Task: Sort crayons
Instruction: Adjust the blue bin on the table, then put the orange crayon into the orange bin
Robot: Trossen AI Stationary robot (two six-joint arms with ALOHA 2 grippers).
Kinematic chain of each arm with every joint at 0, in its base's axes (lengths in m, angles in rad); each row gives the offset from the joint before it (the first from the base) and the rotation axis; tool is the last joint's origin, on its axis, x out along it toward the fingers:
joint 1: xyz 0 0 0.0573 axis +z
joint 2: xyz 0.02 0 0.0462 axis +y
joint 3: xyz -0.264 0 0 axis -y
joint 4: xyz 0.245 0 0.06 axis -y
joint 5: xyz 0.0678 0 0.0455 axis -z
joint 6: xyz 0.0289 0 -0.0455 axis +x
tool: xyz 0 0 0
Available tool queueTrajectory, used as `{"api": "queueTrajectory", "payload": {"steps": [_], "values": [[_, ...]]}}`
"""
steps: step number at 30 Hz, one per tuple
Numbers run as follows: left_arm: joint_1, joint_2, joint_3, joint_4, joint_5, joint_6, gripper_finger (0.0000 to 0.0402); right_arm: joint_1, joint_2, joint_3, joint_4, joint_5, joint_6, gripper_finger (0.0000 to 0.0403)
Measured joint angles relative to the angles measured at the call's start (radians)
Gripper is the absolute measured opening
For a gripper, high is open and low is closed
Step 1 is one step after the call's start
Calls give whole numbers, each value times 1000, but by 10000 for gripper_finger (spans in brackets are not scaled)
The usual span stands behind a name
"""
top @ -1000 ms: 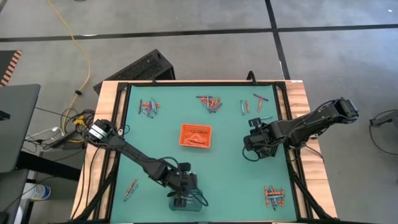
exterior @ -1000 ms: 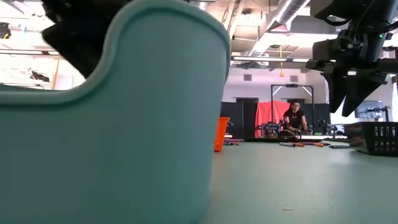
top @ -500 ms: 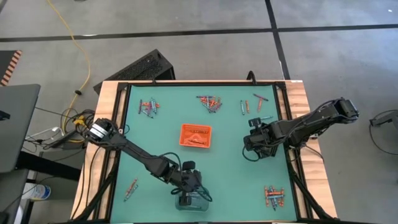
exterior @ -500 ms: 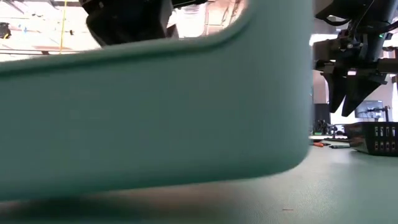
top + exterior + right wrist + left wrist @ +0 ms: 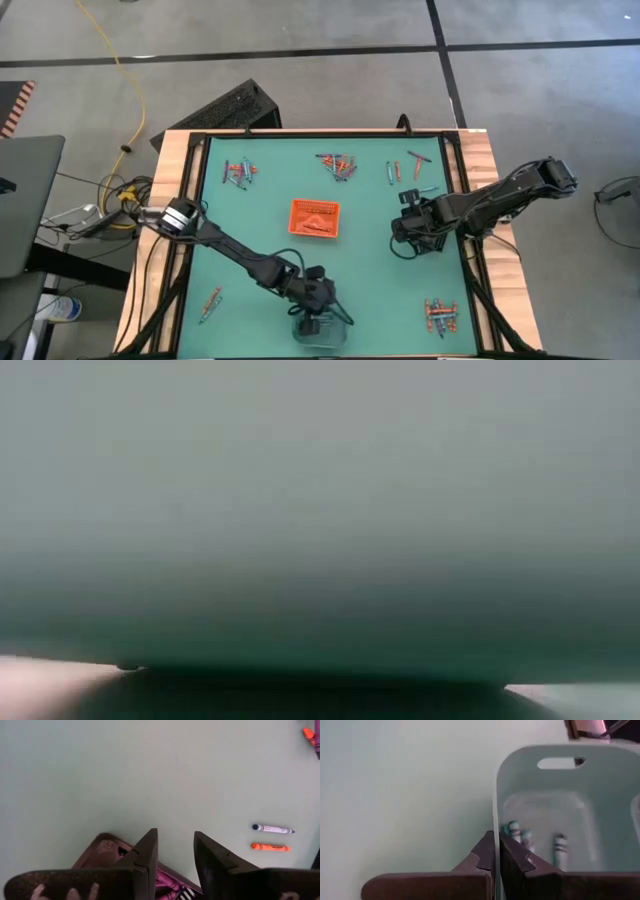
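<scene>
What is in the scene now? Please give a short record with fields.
left gripper: shut on the rim of the teal tray, at the table's near edge
tray contents: blue-grey crayons
right gripper: open, above the black tray
orange tray: mid-table, holds orange crayons
loose crayons: several piles on the mat

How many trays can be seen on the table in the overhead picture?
3: the orange tray at mid-table, the teal tray at the near edge with the left gripper shut on its wall, and the black tray, mostly hidden under the right gripper.
</scene>
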Motion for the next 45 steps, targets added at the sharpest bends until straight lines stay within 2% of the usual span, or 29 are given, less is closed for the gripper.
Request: {"api": "queueTrajectory", "payload": {"steps": [7,14,25,29,34,39,45], "values": [[1,-6,56,-112,-47,27,13,12,0,0,1,0,5,118],[2,-5,96,-212,-116,45,61,10,0,-1,4,0,6,118],[2,-6,104,-220,-109,45,127,10,0,-1,5,0,5,118],[0,-6,159,-278,-99,63,140,10,0,-1,5,0,5,118],[-20,-6,277,-424,-163,121,146,10,0,-1,6,0,6,118],[-56,-6,395,-670,-282,140,146,10,0,-1,6,0,6,118],[-127,-12,437,-970,-381,13,146,10,0,-1,6,0,7,118]]}}
